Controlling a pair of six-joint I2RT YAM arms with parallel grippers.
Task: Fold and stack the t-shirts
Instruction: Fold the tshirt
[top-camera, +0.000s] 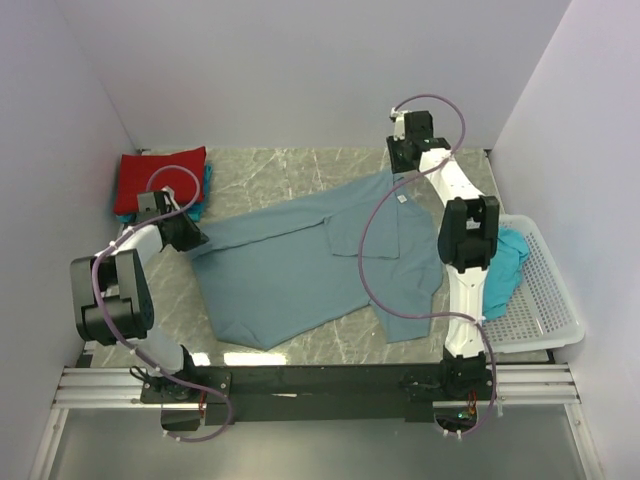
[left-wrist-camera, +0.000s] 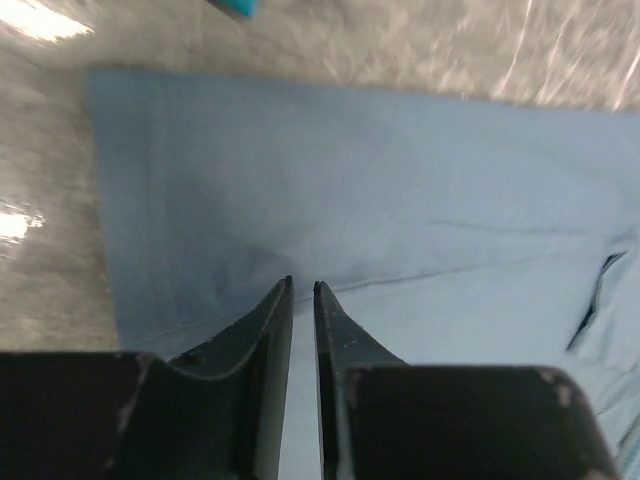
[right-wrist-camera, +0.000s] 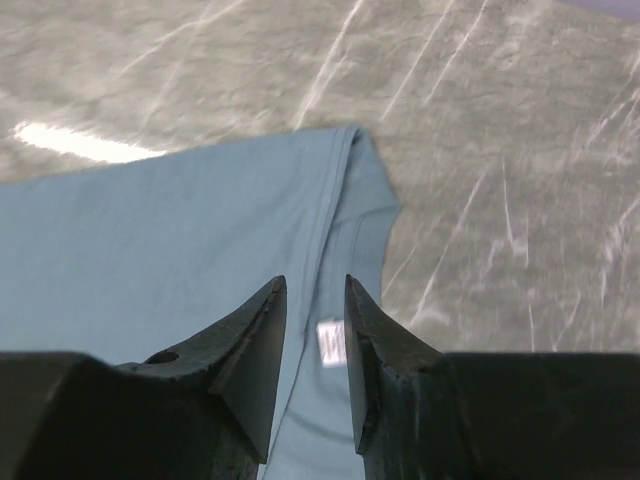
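Observation:
A slate-blue t-shirt (top-camera: 320, 265) lies partly folded across the middle of the table, its white neck label (top-camera: 402, 198) near the far right corner. My left gripper (top-camera: 192, 238) is down at the shirt's left edge. In the left wrist view its jaws (left-wrist-camera: 302, 285) are almost together, with a thin slit and flat blue cloth (left-wrist-camera: 380, 170) showing through. My right gripper (top-camera: 400, 172) hovers over the collar end, open, with the label (right-wrist-camera: 331, 343) visible between its fingers above the shirt (right-wrist-camera: 160, 240). A folded red t-shirt (top-camera: 155, 178) rests on a turquoise one (top-camera: 205, 190) at the back left.
A white perforated basket (top-camera: 550, 290) stands at the right edge with a turquoise t-shirt (top-camera: 510, 265) lying inside it beside the right arm. Grey walls enclose the marble-patterned table (top-camera: 290, 170) on three sides. Bare table shows behind the shirt.

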